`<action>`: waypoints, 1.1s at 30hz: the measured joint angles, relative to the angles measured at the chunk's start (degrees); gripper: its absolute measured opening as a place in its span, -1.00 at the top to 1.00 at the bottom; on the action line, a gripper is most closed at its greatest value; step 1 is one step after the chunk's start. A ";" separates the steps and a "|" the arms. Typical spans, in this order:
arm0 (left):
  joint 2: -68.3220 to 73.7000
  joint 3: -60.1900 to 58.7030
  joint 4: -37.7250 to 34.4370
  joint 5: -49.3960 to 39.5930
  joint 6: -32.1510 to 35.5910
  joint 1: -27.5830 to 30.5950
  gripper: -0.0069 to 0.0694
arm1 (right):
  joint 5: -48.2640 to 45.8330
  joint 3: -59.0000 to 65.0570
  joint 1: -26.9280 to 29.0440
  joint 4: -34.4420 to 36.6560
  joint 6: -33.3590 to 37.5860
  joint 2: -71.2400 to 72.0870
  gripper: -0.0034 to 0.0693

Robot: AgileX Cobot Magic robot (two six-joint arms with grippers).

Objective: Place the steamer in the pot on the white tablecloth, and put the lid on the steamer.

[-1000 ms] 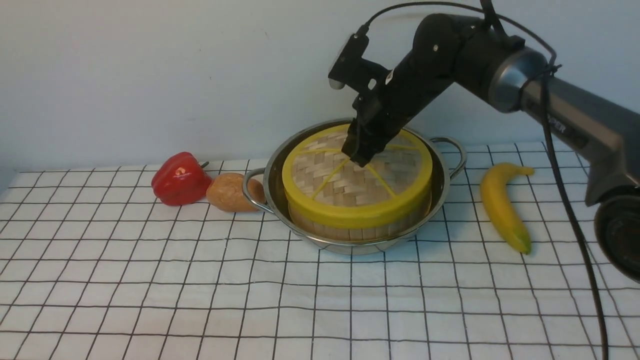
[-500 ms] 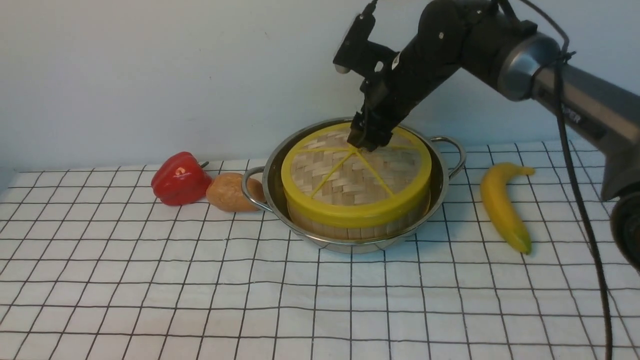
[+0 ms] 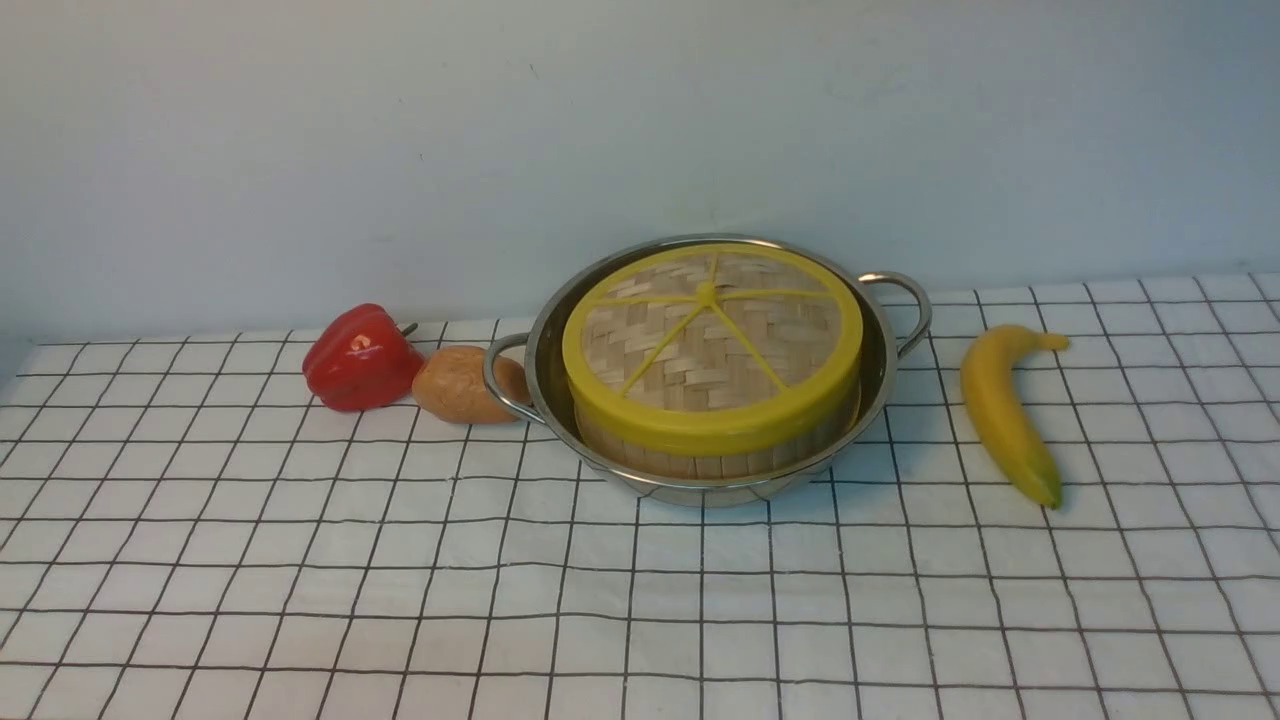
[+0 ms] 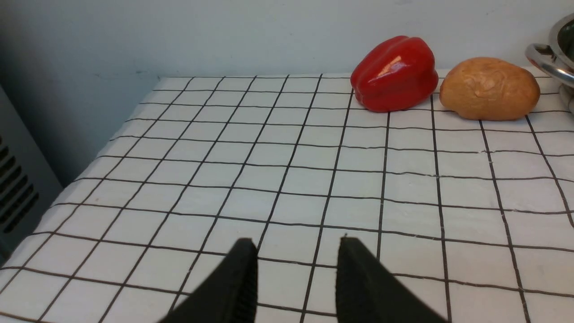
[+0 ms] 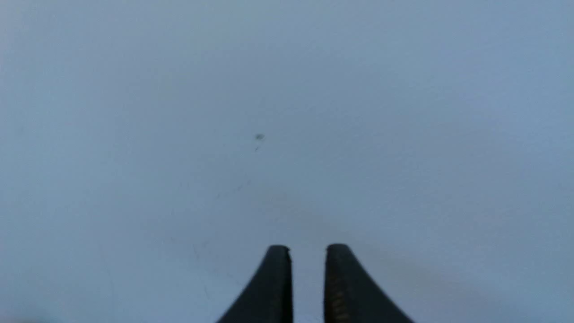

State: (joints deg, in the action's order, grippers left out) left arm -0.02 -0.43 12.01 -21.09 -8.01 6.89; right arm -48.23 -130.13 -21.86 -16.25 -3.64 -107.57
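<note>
The pot [image 3: 884,350] stands on the white tablecloth [image 3: 600,600] at the back middle. The steamer sits inside it; only its pale side wall [image 3: 700,462] shows. The lid [image 3: 710,345] lies flat on the steamer, its centre knob [image 3: 707,292] free. Neither arm shows in the front view. My left gripper [image 4: 297,242] is open and empty, low over the cloth to the left of the pot, whose handle [image 4: 545,60] shows at the frame edge. My right gripper [image 5: 307,249] faces the bare wall, its jaws a little apart and empty.
A red pepper [image 3: 360,358] and a brown potato [image 3: 458,384] lie just left of the pot; the potato touches the pot's left handle. Both show in the left wrist view, the pepper [image 4: 394,74] beside the potato [image 4: 489,88]. A banana [image 3: 1003,412] lies right of the pot.
My right arm has let go of the lid's knob, risen and pulled out of the front view. The lid stays on the steamer in the pot.
</note>
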 joint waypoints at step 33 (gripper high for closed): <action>0.00 0.00 0.00 0.00 0.00 0.00 0.18 | 28.21 91.02 15.36 2.69 -24.15 56.03 0.72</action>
State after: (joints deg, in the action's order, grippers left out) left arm -0.02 -0.43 12.01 -21.09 -8.01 6.89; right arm -20.02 -39.11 -6.50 -13.56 -27.78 -51.53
